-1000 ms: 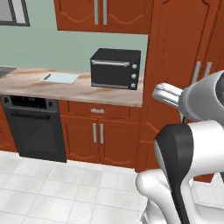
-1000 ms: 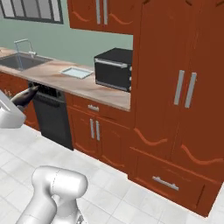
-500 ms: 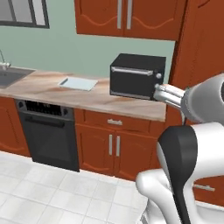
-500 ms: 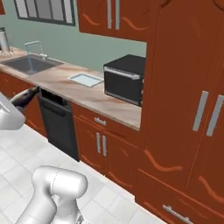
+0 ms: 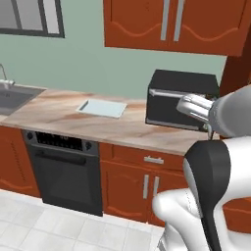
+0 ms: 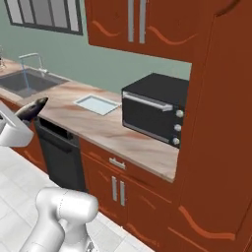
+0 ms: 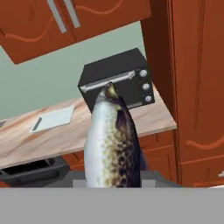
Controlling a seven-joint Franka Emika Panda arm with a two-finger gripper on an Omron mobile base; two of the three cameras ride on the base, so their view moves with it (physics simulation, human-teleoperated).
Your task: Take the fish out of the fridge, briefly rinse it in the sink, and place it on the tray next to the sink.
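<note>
The fish (image 7: 113, 140) is silvery with a dark speckled back. It stands up from the bottom of the hand view, head pointing away, and my gripper (image 6: 20, 118) is shut on it. In the right base view its dark end (image 6: 33, 108) sticks out of the white hand at the left edge, above the floor in front of the counter. The sink (image 6: 19, 84), with its thin tap (image 6: 32, 61), is at the counter's far left, also seen as the basin (image 5: 11, 99). Next to it on the counter lies the pale tray (image 5: 103, 108) (image 6: 97, 104) (image 7: 52, 119). The fridge is out of view.
A black toaster oven (image 5: 180, 100) (image 6: 155, 113) stands on the counter right of the tray. A dark built-in oven (image 5: 63, 171) sits under the counter. Red-brown cupboards hang above, and a tall one (image 6: 221, 138) closes the right side. The floor is white tile.
The whole picture has slid to the right, so the base has moved or turned toward the sink end. The toaster oven and tray look closer. The fish stays in the shut gripper.
</note>
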